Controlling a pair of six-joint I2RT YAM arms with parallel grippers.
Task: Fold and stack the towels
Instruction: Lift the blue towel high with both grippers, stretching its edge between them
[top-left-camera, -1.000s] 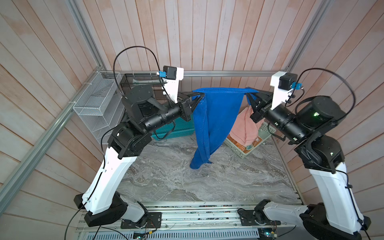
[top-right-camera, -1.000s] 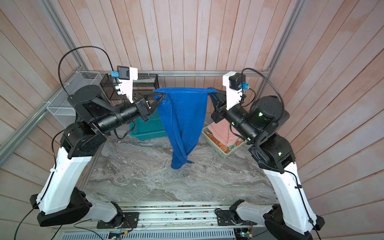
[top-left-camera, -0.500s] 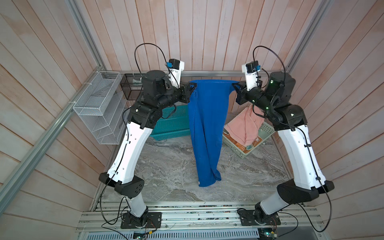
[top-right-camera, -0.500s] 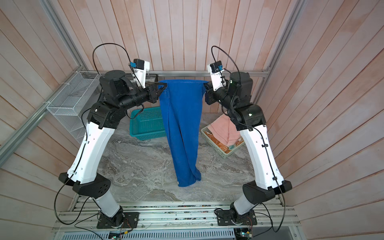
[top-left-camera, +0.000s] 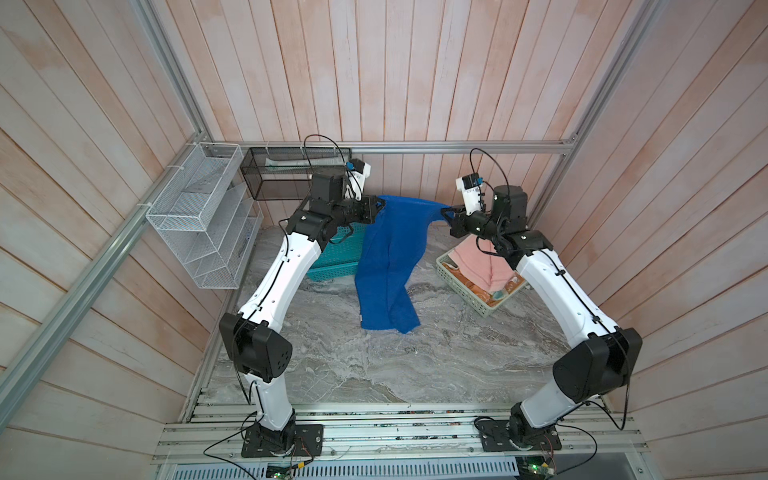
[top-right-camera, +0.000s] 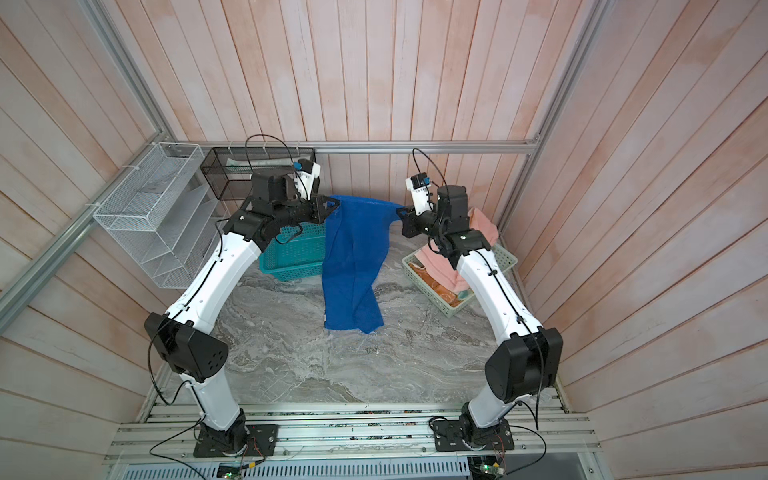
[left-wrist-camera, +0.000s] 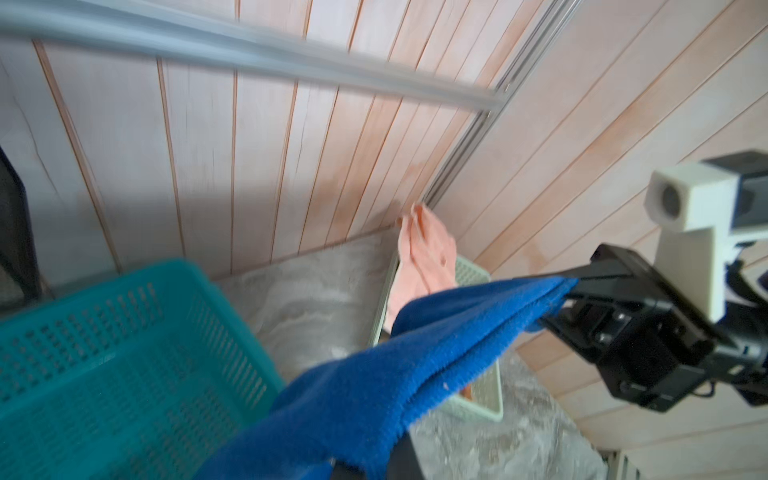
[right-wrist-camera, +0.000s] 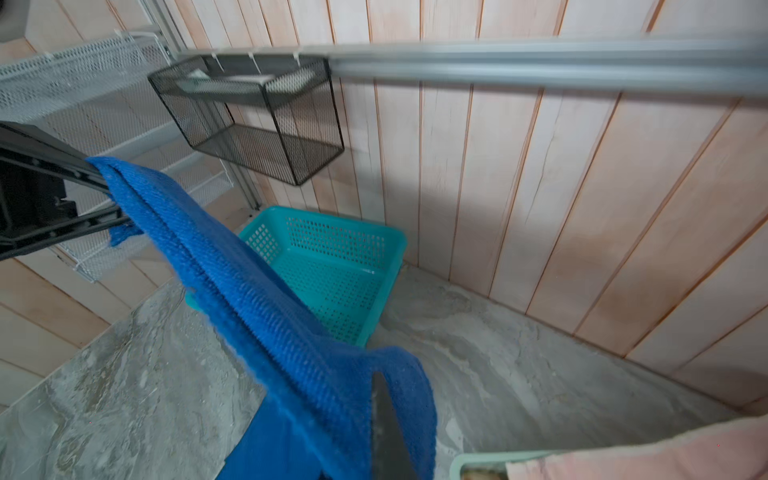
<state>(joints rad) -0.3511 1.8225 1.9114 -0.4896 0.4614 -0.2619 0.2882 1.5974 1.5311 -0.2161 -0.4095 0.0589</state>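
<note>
A royal blue towel (top-left-camera: 388, 266) hangs from its top edge between both grippers near the back wall, and its lower end (top-right-camera: 353, 320) lies crumpled on the marble table. My left gripper (top-left-camera: 376, 206) is shut on one top corner and my right gripper (top-left-camera: 446, 214) on the other. In the left wrist view the blue cloth (left-wrist-camera: 374, 395) runs across to the right gripper (left-wrist-camera: 582, 282). In the right wrist view it (right-wrist-camera: 270, 316) runs to the left gripper (right-wrist-camera: 95, 195). A salmon pink towel (top-left-camera: 484, 266) lies over an orange one (top-left-camera: 478, 289) in the tray.
The pale green tray (top-left-camera: 446, 270) stands at the back right, under my right arm. A teal basket (top-left-camera: 336, 266) sits at the back left behind the hanging cloth. A white wire rack (top-left-camera: 199, 216) and a black mesh basket (top-left-camera: 282, 174) hang on the walls.
Both arms have come down and gone back toward the rear wall with the blue towel. Its lower end, which hung free before, now rests on the table.
</note>
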